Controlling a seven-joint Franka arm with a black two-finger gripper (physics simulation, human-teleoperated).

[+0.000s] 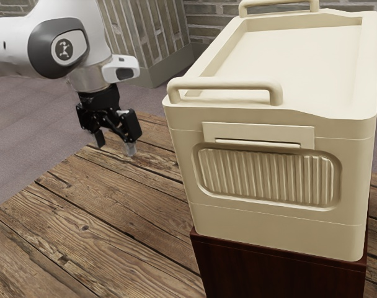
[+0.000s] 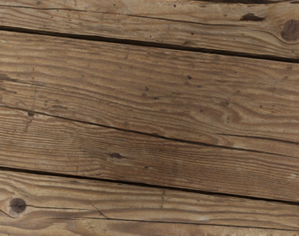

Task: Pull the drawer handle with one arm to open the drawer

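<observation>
Claw (image 1: 115, 148), black and two-fingered, is hanging open above the brown wood-plank tabletop (image 1: 83, 211), well apart from the boxy cream cabinet (image 1: 275, 231) toward the exterior view's right. Cream drawer (image 1: 269, 177) with the ribbed front looks flush with that cabinet, so shut tbh, slim cream handle (image 1: 257, 143) near its top. Whole unit's on a dark reddish-brown block (image 1: 275, 270)

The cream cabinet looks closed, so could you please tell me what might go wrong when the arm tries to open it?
The open gripper might slip off the thin lip on the cabinet's front. It could catch the raised bar above by mistake. A hard pull might also shift the cabinet on its dark base.
</observation>
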